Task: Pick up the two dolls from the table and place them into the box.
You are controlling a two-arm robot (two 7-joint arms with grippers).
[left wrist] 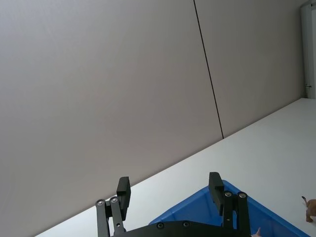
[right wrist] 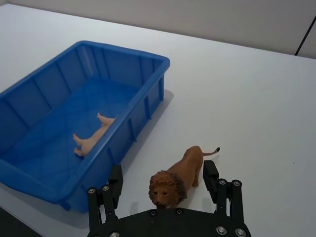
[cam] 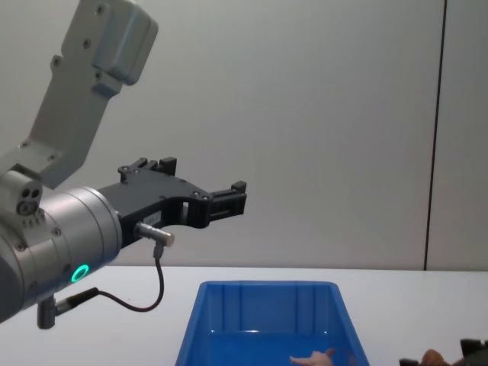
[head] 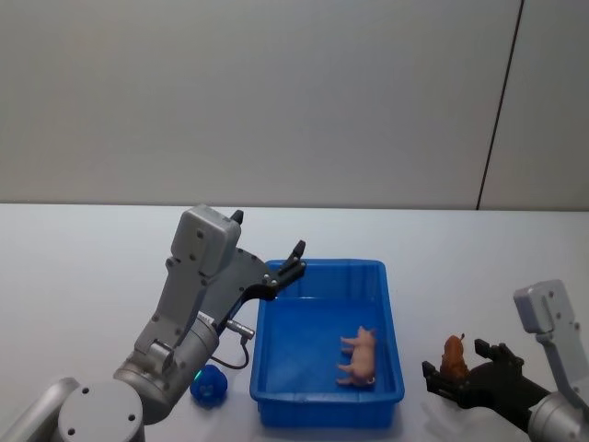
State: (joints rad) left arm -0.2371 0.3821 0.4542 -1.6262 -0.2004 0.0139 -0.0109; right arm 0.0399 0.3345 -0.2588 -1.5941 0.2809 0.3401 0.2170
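We found the pale peach toy figure with thin limbs (head: pixel 361 357) lying on the floor of the bright blue rectangular plastic bin (head: pixel 322 412), toward the bin's right wall. The dark blue rounded toy (head: pixel 210 385) sat on the flat white tabletop (head: pixel 74 276) just beside the bin's left wall, near its front corner and partly hidden by the left arm. The left gripper (left wrist: pixel 169 190) hung in the air, raised above the left side of the bin. Its two black fingers were spread wide with nothing between them, pointing toward the plain grey wall (head: pixel 276 92) behind the table. To the right of the bin and apart from it, a brown toy lion with a darker mane (right wrist: pixel 175 178) stood upright on the tabletop. The right gripper (right wrist: pixel 163 169) sat low at the table with its fingers parted, one on either side of the lion and not closed upon it. The lion's head faced the gripper's palm and its thin tail pointed away.
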